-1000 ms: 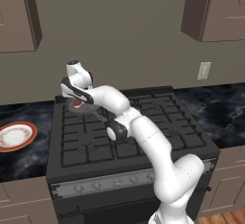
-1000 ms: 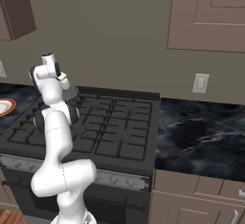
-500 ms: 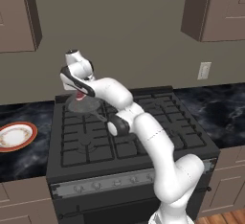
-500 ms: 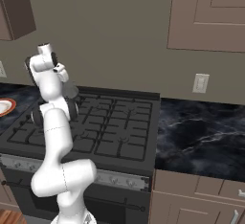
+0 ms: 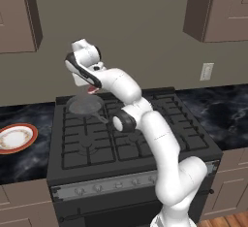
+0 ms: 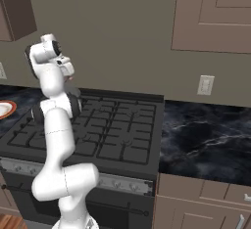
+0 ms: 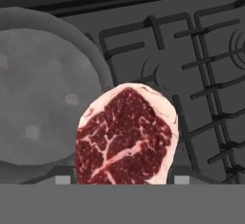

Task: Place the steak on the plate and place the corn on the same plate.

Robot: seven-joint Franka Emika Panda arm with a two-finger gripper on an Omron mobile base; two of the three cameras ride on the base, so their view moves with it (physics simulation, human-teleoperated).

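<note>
Left base view: my gripper [image 5: 92, 89] hung above the stove [image 5: 126, 143] and the frying pan [image 5: 85, 106], with the plate [image 5: 16, 137] on the dark counter [image 5: 19, 160]. Right base view: that plate [image 6: 4, 109] was cut off. Hand view: my gripper clamped the steak [image 7: 125, 134], fingertips hidden.

no readable text, labels or numbers anywhere
</note>
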